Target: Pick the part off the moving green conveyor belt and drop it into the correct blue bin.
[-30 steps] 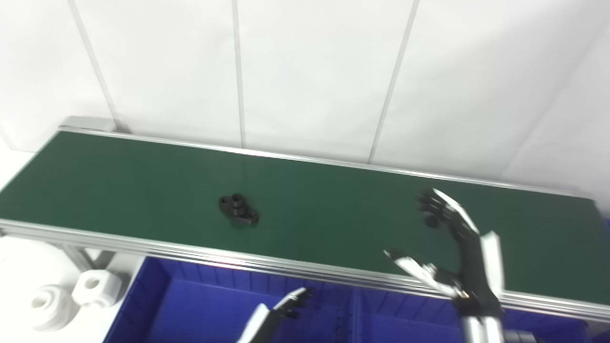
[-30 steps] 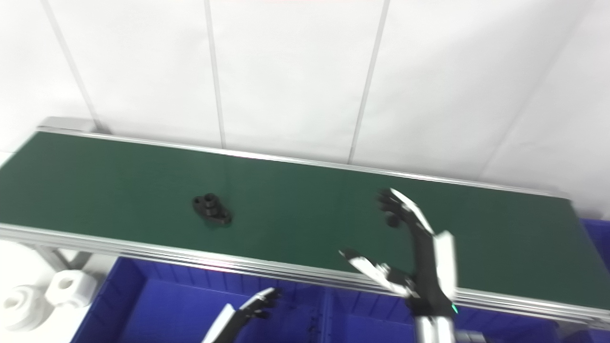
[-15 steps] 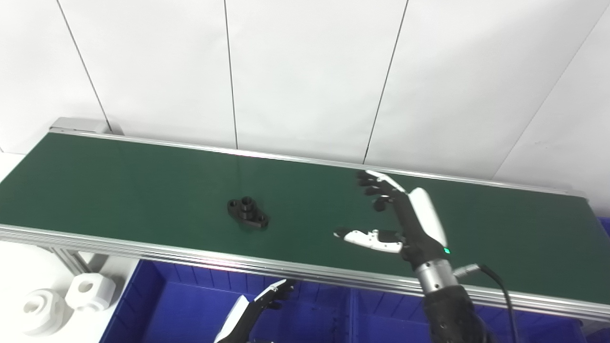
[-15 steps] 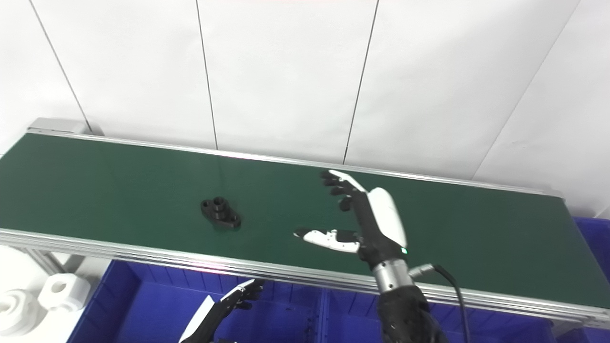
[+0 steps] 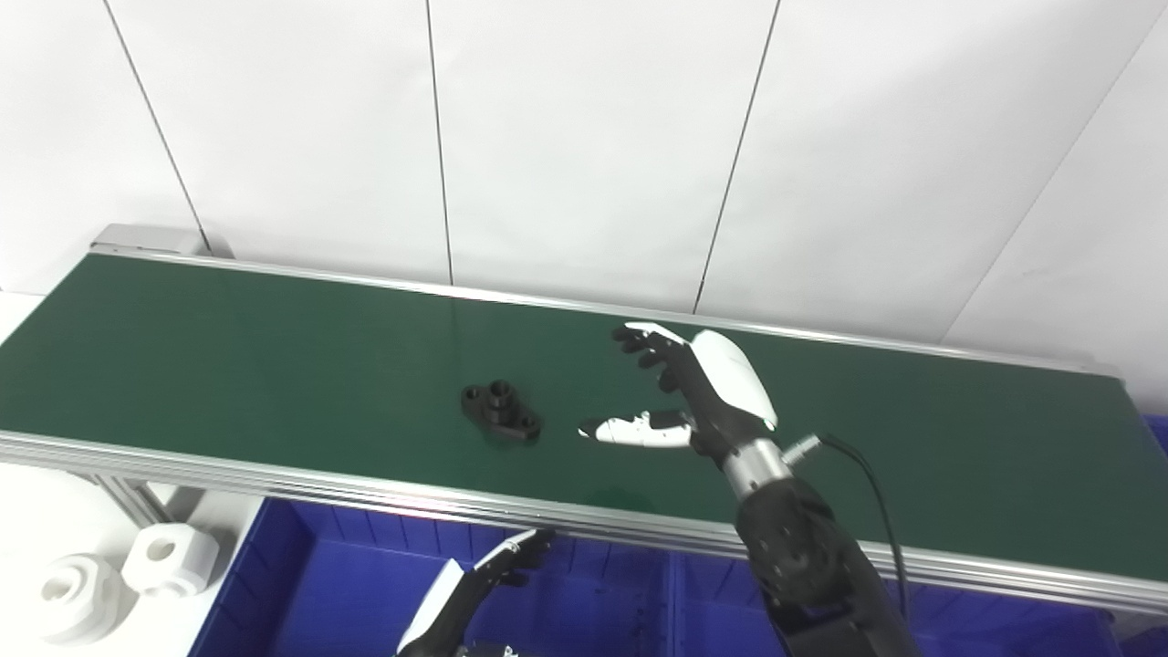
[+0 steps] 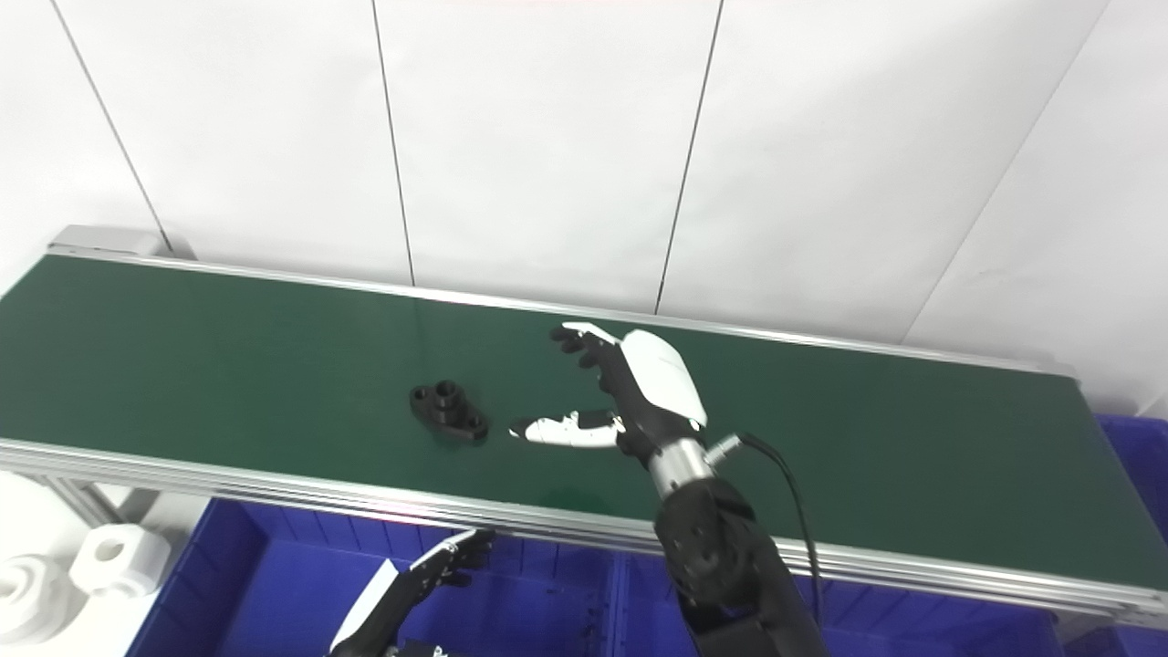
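A small black flanged part (image 5: 500,411) with a raised round boss lies on the green conveyor belt (image 5: 274,356), left of centre. My right hand (image 5: 698,392) hovers over the belt just right of the part, open, thumb and fingers spread toward it, holding nothing. A short gap separates its thumb tip from the part. My left hand (image 5: 484,584) stays low over the blue bin (image 5: 347,584) below the belt's front rail, fingers loosely extended and empty.
Two white parts (image 5: 119,575) sit on the white surface at the bottom left, beside the bin. A divider (image 5: 672,602) splits the blue bins. Another blue bin edge (image 6: 1131,456) shows at the far right. White wall panels stand behind the belt.
The right hand has swept left over the belt toward the part. The part has drifted right along the belt. The camera shifted between the oldest frames and now.
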Available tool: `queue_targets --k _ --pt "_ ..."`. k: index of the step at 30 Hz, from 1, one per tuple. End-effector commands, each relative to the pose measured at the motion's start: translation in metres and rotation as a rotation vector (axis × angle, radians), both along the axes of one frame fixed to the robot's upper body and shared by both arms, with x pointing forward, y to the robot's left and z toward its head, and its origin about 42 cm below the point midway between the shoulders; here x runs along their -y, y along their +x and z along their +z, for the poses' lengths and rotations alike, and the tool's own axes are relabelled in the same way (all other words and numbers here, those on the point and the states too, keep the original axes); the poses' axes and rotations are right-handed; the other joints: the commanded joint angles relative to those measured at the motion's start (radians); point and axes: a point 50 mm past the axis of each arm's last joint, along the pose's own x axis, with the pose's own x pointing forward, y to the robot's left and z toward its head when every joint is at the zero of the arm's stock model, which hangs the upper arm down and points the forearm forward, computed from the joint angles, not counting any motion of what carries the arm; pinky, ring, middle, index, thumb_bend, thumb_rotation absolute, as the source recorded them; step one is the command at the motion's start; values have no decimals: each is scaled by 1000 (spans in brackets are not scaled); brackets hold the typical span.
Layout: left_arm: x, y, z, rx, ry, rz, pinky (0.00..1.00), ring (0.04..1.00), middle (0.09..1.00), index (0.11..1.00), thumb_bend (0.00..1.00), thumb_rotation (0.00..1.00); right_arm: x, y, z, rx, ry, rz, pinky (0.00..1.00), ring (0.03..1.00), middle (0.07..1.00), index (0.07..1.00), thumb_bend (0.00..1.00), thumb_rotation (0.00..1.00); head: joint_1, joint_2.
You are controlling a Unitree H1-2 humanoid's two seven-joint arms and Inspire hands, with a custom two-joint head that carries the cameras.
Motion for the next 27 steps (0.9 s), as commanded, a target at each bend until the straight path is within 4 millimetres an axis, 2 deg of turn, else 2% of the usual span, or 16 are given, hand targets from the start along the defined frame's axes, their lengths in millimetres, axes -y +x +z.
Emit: queue_targets --k 1,4,9,17,21,27 --pt "1 12 13 69 -27 -23 752 813 852 859 719 292 -9 15 21 62 -15 12 619 706 760 782 861 427 1 -1" --pt "1 12 14 69 -30 -23 773 819 851 858 718 298 -14 24 19 45 -41 17 627 716 768 780 858 417 -2 -4" --pt "2 13 14 70 -34 -18 731 794 833 841 716 264 -22 41 12 0 -100 21 669 755 795 784 855 375 -5 -5" --pt "4 13 13 69 -30 -21 742 800 832 837 713 257 -23 68 -4 -63 -187 4 675 762 797 775 842 376 -1 -16" --pt "5 11 14 73 -28 -28 750 809 839 842 706 262 -25 75 -8 -78 -237 7 699 778 805 775 835 380 2 -12" --pt "9 11 15 73 -40 -25 710 791 831 837 706 254 -30 84 -13 -87 -307 27 663 761 792 770 833 371 11 -9"
